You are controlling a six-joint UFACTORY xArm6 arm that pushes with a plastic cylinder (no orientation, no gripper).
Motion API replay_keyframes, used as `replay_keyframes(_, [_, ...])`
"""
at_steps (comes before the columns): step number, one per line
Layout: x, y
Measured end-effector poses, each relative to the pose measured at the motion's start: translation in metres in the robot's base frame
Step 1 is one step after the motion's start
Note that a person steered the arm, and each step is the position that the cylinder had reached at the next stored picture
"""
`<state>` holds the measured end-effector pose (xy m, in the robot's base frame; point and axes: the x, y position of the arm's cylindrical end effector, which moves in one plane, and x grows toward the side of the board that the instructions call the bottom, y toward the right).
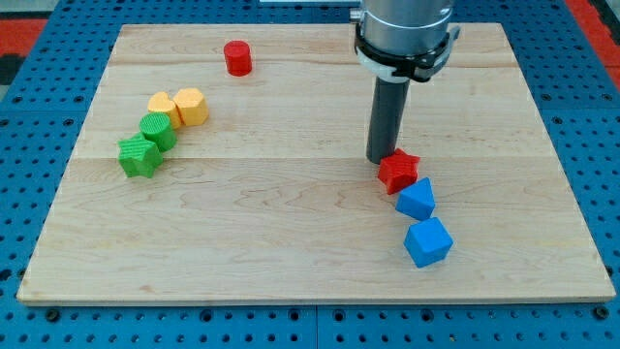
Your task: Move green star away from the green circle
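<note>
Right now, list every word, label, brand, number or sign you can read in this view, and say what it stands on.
None: no readable text shows anywhere.
The wooden board is bare wood grain.
The green star, green circle and red star beside my tip carry no marks.
The blue pegboard has only holes.

Pale wooden board (291, 242) with visible grain, smooth and matt; the green star (139, 156) and green circle (158, 130) look like ridged matt plastic.
</note>
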<state>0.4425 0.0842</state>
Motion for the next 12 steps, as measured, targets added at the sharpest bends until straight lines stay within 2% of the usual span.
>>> replay_keyframes(1, [-0.002, 0.007])
replay_keyframes(2, [-0.013, -0.018])
replay_keyframes(3, [-0.006, -0.079])
replay_keyframes(4, [0.043, -0.101])
replay_keyframes(5, [0.054, -0.206])
replay_keyframes(6, [0.047, -0.279])
replay_keyframes(7, [0.027, -0.323])
replay_keyframes(9, [0.007, -0.323])
replay_keyframes(12, [-0.024, -0.213])
